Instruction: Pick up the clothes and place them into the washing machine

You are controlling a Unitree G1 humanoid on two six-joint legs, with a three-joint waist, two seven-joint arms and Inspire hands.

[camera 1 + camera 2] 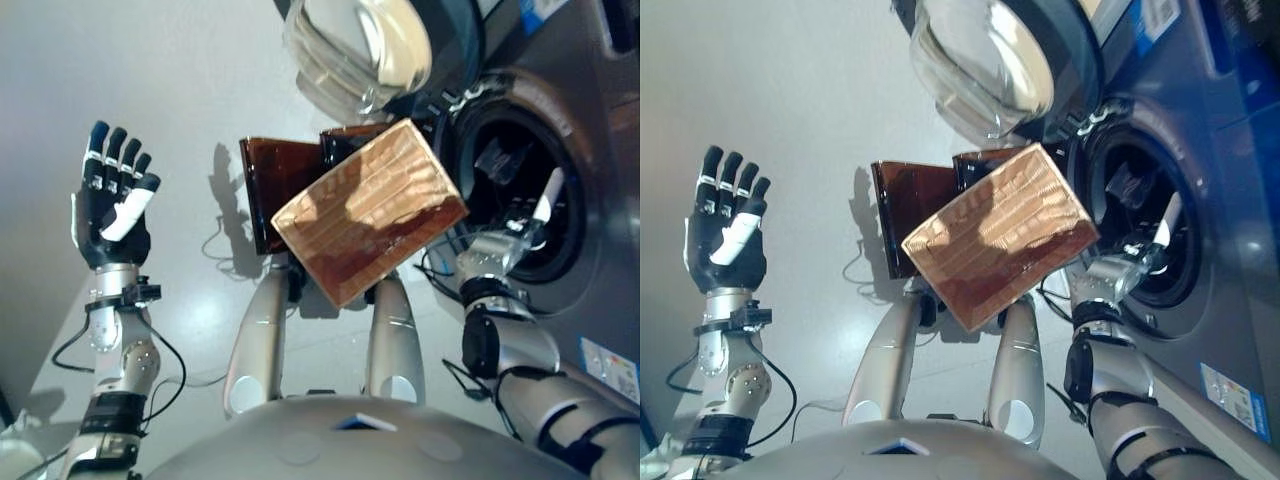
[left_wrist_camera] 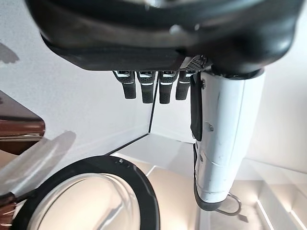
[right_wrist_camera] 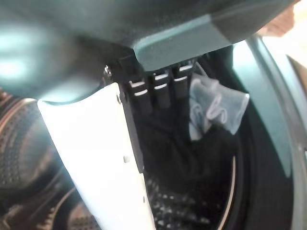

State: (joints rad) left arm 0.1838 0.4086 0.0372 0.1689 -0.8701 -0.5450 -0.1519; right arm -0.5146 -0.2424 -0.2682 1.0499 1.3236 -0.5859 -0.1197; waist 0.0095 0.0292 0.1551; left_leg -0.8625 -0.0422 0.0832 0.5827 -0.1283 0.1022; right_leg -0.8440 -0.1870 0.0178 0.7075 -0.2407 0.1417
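Note:
The washing machine (image 1: 590, 130) stands at the right with its round drum (image 1: 520, 180) open. A pale grey cloth (image 3: 216, 103) lies in the drum on dark clothes (image 3: 192, 158); it also shows through the opening as the cloth (image 1: 497, 160). My right hand (image 1: 520, 238) reaches into the drum's mouth with its fingers (image 3: 156, 88) straight and its white-covered thumb (image 3: 103, 158) extended, holding nothing. My left hand (image 1: 115, 205) is raised at the far left, open and empty, its fingers (image 2: 153, 88) straight.
The machine's glass door (image 1: 360, 45) hangs swung open at the top middle. A light brown woven basket (image 1: 370, 210) sits tilted in the middle, with a dark brown box (image 1: 280, 185) behind it. Pale floor (image 1: 190, 90) spreads to the left.

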